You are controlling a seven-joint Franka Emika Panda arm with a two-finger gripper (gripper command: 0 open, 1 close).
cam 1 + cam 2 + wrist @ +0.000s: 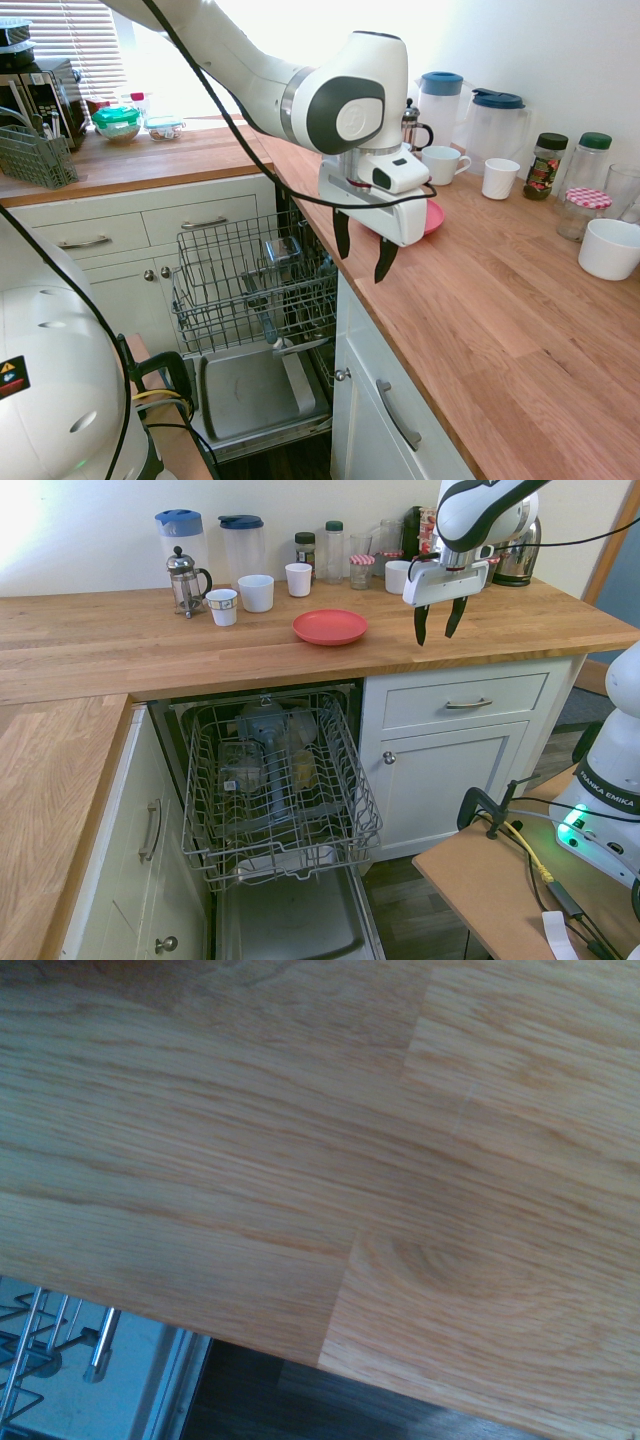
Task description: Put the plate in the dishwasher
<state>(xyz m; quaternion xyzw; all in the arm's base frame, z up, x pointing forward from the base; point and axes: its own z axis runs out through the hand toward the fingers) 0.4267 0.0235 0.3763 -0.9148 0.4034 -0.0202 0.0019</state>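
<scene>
As a white robot arm reaches over a wooden desk in a kitchen, its tool hangs with both dark fingers spread wide apart and nothing between them. The coral-red plate lies flat on the desk, near the edge above the dishwasher, whose door is lowered and whose grey wire rack is pulled out. Seen from the second exterior view, the plate sits well apart from the tool, toward the French press. Inside the rack are several clear containers.

Behind the plate, a patterned cup stands beside a larger white cup, with a tall white cup next in the row. Two clear pitchers, one with a light blue lid and one with a dark blue lid, stand near the wall, while a dark-lidded jar and a green-topped bottle rise beyond the tall cup. Across the corner, the first exterior view shows a grey cutlery basket and a green-lidded bowl. Wood grain fills most of the wrist view, with part of the rack visible past the desk's edge.
</scene>
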